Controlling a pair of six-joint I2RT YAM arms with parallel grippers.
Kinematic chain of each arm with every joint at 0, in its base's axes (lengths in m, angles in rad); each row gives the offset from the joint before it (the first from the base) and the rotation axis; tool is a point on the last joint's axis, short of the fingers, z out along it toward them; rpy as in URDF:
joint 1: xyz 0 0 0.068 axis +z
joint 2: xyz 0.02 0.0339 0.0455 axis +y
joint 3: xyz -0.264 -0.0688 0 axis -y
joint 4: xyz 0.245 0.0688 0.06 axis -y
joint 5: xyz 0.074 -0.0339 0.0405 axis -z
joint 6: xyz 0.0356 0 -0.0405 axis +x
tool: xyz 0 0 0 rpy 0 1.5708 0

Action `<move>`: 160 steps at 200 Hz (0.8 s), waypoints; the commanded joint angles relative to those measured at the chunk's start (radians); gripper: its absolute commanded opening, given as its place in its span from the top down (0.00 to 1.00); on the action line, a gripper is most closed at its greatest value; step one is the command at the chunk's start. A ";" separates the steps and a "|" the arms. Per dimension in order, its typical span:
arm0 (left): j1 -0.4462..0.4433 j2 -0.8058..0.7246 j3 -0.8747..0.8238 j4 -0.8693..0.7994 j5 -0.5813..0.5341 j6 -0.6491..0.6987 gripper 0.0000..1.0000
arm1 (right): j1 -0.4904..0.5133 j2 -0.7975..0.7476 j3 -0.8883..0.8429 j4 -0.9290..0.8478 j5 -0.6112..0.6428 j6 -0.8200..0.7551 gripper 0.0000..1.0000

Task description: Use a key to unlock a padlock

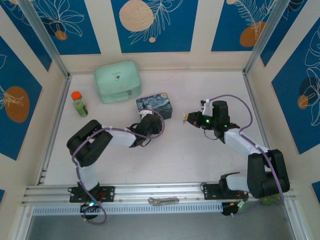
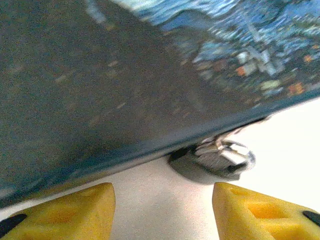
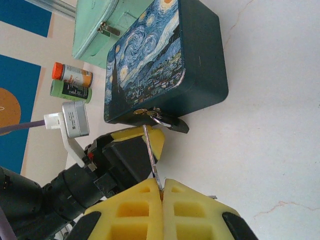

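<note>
Right claw (image 3: 162,189) is pinched shut on the key (image 3: 150,150). It holds the key by one end, so the long thin part sticks out toward the padlock (image 3: 148,114). That looks like the way to poke it into the lock.

The padlock hangs at the latch on the front of the blue tin (image 3: 165,60), and the tin rests on the table (image 3: 270,100). Left claw (image 2: 162,212) is just in front of the tin. Its two yellow fingers (image 2: 65,210) are apart, with nothing between them. I think it is there to grab the padlock and hold it steady for the key.

The keyhole is hidden, so I cannot tell if the key tip touches the lock or is just near it. From the left wrist, the tin is very close and blurry. The padlock peeks out from under its edge, partly in shadow.
</note>
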 commanded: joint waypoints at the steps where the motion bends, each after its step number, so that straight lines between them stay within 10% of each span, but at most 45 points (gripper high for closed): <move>1: 0.014 -0.023 -0.017 -0.024 -0.032 0.007 0.46 | 0.010 -0.008 -0.003 0.014 -0.007 0.011 1.00; 102: 0.037 0.149 0.153 0.065 0.095 0.054 0.30 | 0.032 -0.002 0.037 -0.025 -0.008 -0.004 1.00; 160: 0.086 0.212 0.176 0.164 0.177 0.090 0.59 | 0.037 0.002 0.038 -0.025 -0.007 -0.001 1.00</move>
